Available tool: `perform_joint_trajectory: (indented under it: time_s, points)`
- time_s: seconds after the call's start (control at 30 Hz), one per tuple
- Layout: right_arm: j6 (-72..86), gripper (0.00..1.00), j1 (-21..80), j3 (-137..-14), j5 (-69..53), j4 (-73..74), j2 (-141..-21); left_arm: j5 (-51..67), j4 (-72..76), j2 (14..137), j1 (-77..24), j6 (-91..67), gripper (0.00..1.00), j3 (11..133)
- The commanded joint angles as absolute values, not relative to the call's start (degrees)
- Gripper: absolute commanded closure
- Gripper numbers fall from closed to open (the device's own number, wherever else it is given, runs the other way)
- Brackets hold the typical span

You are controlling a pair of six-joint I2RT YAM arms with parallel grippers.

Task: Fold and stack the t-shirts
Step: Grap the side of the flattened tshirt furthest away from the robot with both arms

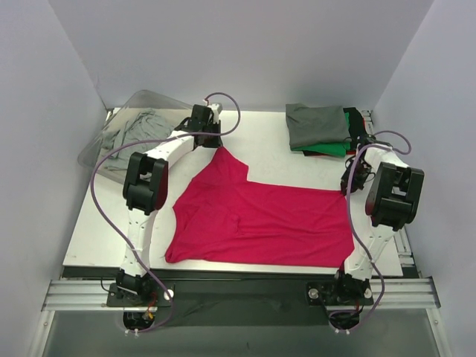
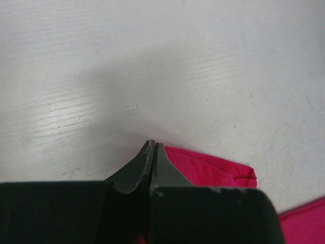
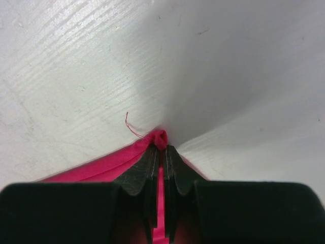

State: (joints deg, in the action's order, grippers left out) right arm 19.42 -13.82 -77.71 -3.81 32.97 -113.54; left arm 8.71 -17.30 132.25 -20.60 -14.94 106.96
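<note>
Magenta shirt (image 1: pixel 260 219) spread flat on the white counter (image 1: pixel 268 137), long axis running left to right. Its curved edge faces left and its straight edge faces right. One far corner is drawn to a point toward the back, where the left jaws are closed on it. The right jaws are closed on a bunched far-right corner. Folded shirts (image 1: pixel 318 125) are stacked at far right; a bin (image 1: pixel 95 155) holding a grey shirt (image 1: pixel 137 126) stands far left.
</note>
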Motion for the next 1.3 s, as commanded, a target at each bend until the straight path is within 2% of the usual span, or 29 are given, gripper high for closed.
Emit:
perform_joint_trajectory:
  time_s: [0.0, 0.43, 0.63, 1.0, 1.27]
  points:
    - [19.6, 1.0, -13.0, -78.6, -1.5, 33.1, -114.0, 10.7, -14.4, 133.5, -19.7, -14.1, 1.0, 111.2]
    - [21.7, 1.0, -11.9, -87.1, 1.3, 37.7, -115.8, 14.5, -18.8, 141.0, -18.3, -13.3, 1.0, 129.6]
    - [22.0, 1.0, -11.1, -92.5, 0.9, 39.8, -115.7, 16.4, -19.5, 138.7, -17.7, -12.4, 1.0, 131.0]
    - [21.2, 1.0, -7.4, -87.9, 2.6, 40.3, -111.4, 20.2, -6.4, 113.3, -17.3, -11.5, 1.0, 92.4]
    - [22.4, 1.0, -7.1, -80.1, 5.3, 39.8, -106.6, 19.6, -5.0, 101.9, -17.4, -11.5, 1.0, 76.7]
